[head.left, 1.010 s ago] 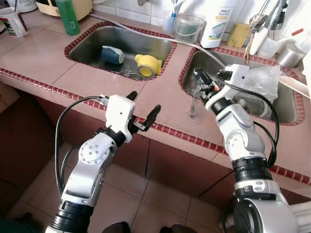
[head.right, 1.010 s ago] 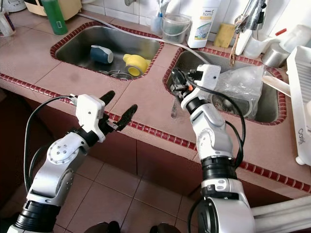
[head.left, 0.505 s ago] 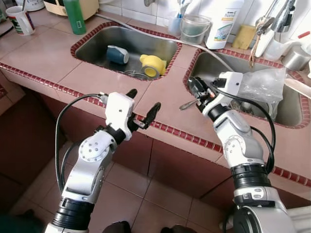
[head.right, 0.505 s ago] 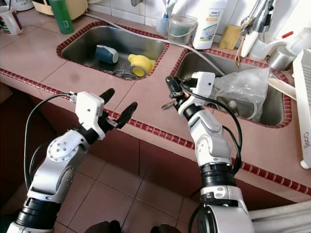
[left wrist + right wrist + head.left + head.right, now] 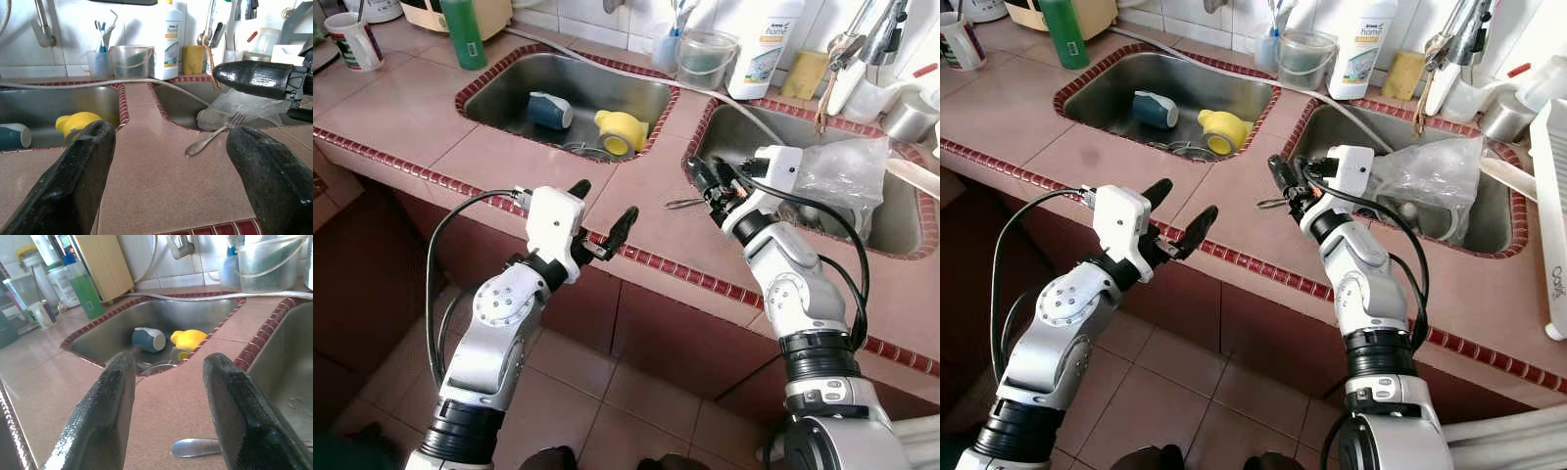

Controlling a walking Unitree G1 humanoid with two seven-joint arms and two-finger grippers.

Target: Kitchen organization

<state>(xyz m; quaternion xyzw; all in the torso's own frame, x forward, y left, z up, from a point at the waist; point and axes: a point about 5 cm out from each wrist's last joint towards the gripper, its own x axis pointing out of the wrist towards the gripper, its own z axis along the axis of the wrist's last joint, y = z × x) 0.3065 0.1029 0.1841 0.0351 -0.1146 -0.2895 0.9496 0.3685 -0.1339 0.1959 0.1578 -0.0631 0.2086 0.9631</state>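
pink tiled counter (image 5: pixel 421 108), fork (image 5: pixel 683 204), mug (image 5: pixel 342 41)

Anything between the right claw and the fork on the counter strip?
Nothing visible. The fork lies on bare tile between the two sinks, its tines toward the right sink. The right claw, fingers apart, hangs just above it. The left claw, also open, sits at the counter's front edge, off to the side.

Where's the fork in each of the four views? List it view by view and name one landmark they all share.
Left eye view: fork on the counter, just in front of the right tool.
Right eye view: fork in the same spot.
Left wrist view: fork lying on the counter ahead.
Right wrist view: fork, handle end, close below.
Shared landmark: yellow cup in the left sink.
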